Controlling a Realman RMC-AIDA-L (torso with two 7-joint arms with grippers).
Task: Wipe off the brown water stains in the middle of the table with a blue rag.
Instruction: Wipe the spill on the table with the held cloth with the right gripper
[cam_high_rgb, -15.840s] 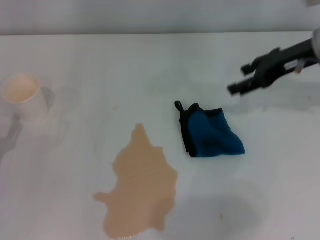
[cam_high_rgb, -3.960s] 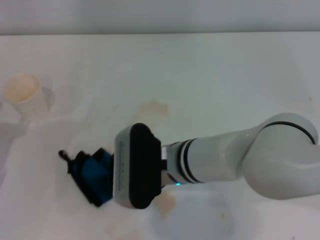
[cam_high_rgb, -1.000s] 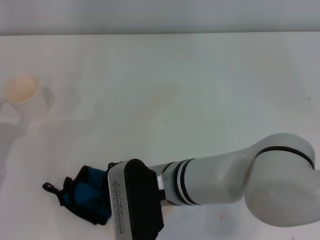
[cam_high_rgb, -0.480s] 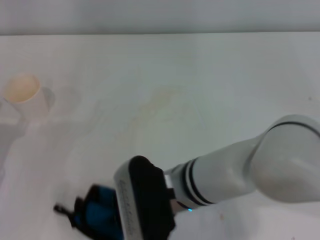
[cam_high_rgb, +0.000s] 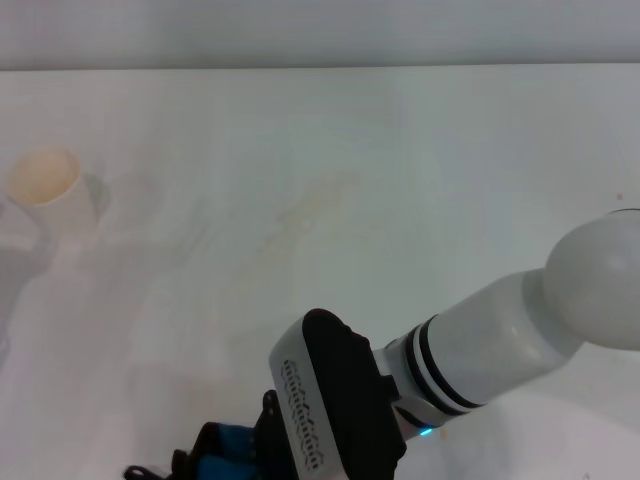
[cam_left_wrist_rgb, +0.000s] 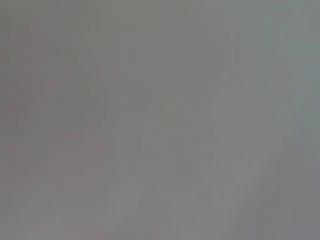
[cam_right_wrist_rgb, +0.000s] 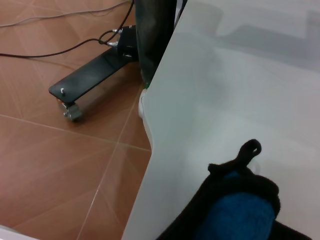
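My right arm reaches across the white table (cam_high_rgb: 450, 150) to its near edge. My right gripper (cam_high_rgb: 262, 442) is under its black wrist block, shut on the bunched blue rag (cam_high_rgb: 222, 448), which presses on the table at the near edge. The right wrist view shows the rag (cam_right_wrist_rgb: 240, 212) with its black loop (cam_right_wrist_rgb: 250, 148) close to the table's edge. Of the brown water stains, only a faint tan smear (cam_high_rgb: 312, 203) shows mid-table. The left gripper is out of view; the left wrist view is plain grey.
A cream paper cup (cam_high_rgb: 45, 185) stands at the far left. The right wrist view shows the table's edge (cam_right_wrist_rgb: 150, 140), with brown floor tiles, cables and a black wheeled base (cam_right_wrist_rgb: 85, 75) beyond it.
My right gripper has dragged the rag toward the near edge and a little to the right. The arm's elbow has swung right. The big puddle seen long ago is reduced to a faint smear.
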